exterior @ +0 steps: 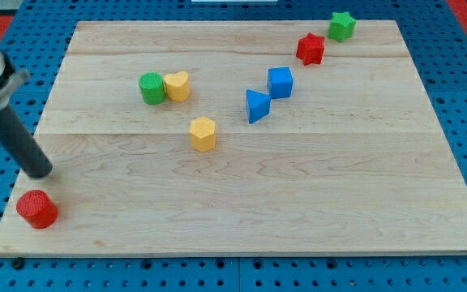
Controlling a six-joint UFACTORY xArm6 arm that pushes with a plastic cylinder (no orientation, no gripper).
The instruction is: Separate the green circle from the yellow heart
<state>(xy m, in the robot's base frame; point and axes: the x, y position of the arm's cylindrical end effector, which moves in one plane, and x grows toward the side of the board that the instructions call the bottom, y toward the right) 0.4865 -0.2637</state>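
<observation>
two touching: green circle point(152, 88) left, yellow heart point(177, 85) right.

The green circle point(152, 88) touches the yellow heart point(177, 85) at its right, leaving no gap between them. Left of the green circle, above it and below it, the wooden board point(298, 203) lies open. The yellow hexagon point(203, 133) stands below and right of the circle. My tip point(42, 172) sits far below-left, just above the red cylinder point(37, 208).
</observation>
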